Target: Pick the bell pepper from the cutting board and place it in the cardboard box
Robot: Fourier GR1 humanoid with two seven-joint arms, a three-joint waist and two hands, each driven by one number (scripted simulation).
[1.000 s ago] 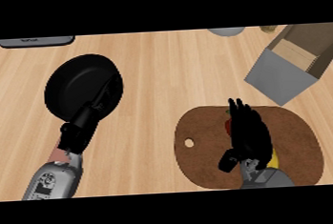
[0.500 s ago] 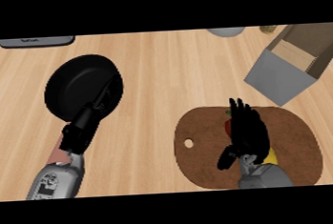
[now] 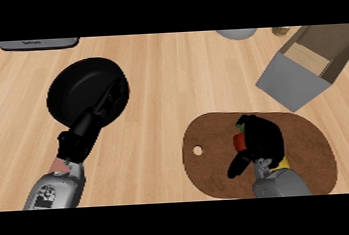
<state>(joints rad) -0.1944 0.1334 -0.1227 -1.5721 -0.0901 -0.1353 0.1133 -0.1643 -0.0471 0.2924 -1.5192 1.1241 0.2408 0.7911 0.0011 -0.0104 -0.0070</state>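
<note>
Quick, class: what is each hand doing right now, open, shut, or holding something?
Left hand: open, fingers straight over the black pan.
Right hand: shut on the bell pepper, over the cutting board.

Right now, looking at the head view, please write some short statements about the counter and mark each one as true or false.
1. The right hand is over the cutting board, its fingers curled around the red bell pepper. True.
2. The bell pepper is already inside the cardboard box. False: it is still over the cutting board, in the right hand.
3. The left hand lies over a black pan. True.
4. The cardboard box stands to the left of the black pan. False: it stands at the upper right, beyond the cutting board.
5. The cutting board is square and white. False: it is brown and rounded, with a small hole near its left edge.
</note>
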